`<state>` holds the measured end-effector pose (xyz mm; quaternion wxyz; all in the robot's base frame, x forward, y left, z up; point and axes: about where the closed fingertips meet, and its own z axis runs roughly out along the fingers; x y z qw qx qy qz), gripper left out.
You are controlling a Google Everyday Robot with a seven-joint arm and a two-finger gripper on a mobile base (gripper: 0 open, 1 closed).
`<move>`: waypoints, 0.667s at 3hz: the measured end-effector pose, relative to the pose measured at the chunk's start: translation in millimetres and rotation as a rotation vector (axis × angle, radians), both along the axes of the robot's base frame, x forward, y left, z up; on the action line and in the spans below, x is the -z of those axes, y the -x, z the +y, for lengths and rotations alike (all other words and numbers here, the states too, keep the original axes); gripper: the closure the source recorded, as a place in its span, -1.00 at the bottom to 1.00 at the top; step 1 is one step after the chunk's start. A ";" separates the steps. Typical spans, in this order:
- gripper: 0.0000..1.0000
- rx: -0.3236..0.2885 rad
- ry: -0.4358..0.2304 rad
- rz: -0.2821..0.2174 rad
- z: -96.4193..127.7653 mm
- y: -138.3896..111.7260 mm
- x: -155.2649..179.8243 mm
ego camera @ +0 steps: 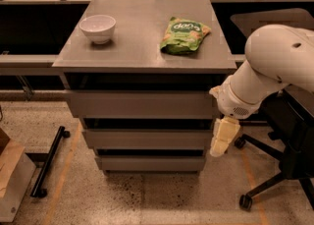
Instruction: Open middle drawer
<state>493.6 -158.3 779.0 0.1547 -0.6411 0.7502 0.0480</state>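
A grey cabinet (147,62) has three handleless drawer fronts. The middle drawer (147,139) is the second front down and sits flush between the top drawer (142,104) and the lowest drawer (147,163). My white arm comes in from the right. My gripper (223,138) hangs with its cream fingers pointing down, right at the middle drawer's right end, by the cabinet's right front corner. I cannot tell whether it touches the drawer.
A white bowl (97,27) and a green chip bag (184,35) lie on the cabinet top. An office chair base (274,180) stands on the floor at the right. A black bar on wheels (48,162) and a cardboard box (12,177) lie at the left.
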 end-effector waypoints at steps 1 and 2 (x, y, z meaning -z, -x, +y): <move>-1.00 -0.001 -0.034 0.024 12.0 -19.0 45.4; -1.00 -0.004 -0.033 0.027 12.0 -18.4 45.9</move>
